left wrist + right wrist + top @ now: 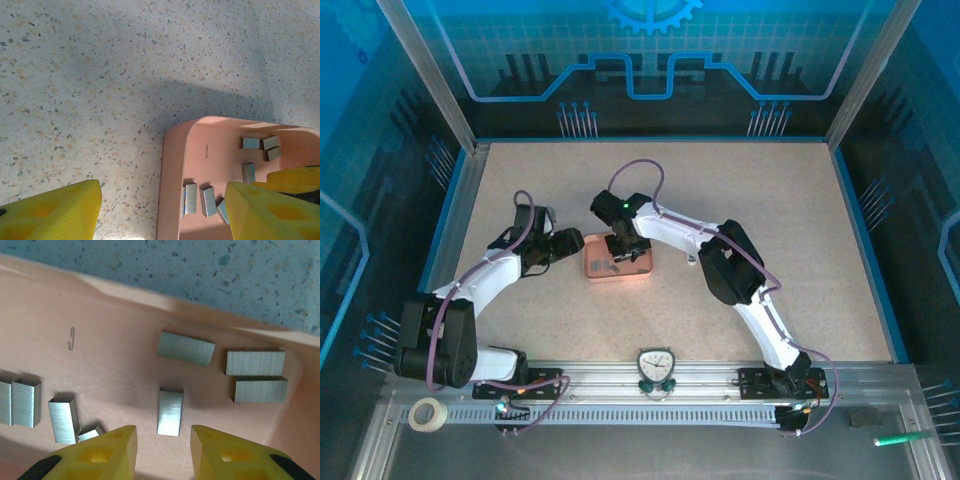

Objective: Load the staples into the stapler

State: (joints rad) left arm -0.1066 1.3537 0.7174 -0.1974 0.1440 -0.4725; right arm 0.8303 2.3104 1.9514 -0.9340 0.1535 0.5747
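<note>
The salmon-pink tray (pixel 618 264) lies mid-table and holds several grey staple strips (pixel 190 198). My left gripper (pixel 570 246) is open and hangs over the table just left of the tray. My right gripper (pixel 620 250) hangs open low inside the tray. One staple strip (pixel 170 412) lies on the tray floor just ahead of the right gripper's (pixel 163 432) fingertips, untouched. More strips (pixel 185 348) lie around it. A small white object (pixel 692 262) sits right of the tray, too small to tell whether it is the stapler.
A single loose staple wire (pixel 71 338) lies on the tray floor. On the front rail stand a small clock-like dial (pixel 655 368), a tape roll (pixel 426 414), a dark block (pixel 865 417) and a green pen (pixel 905 437). Blue walls enclose the table.
</note>
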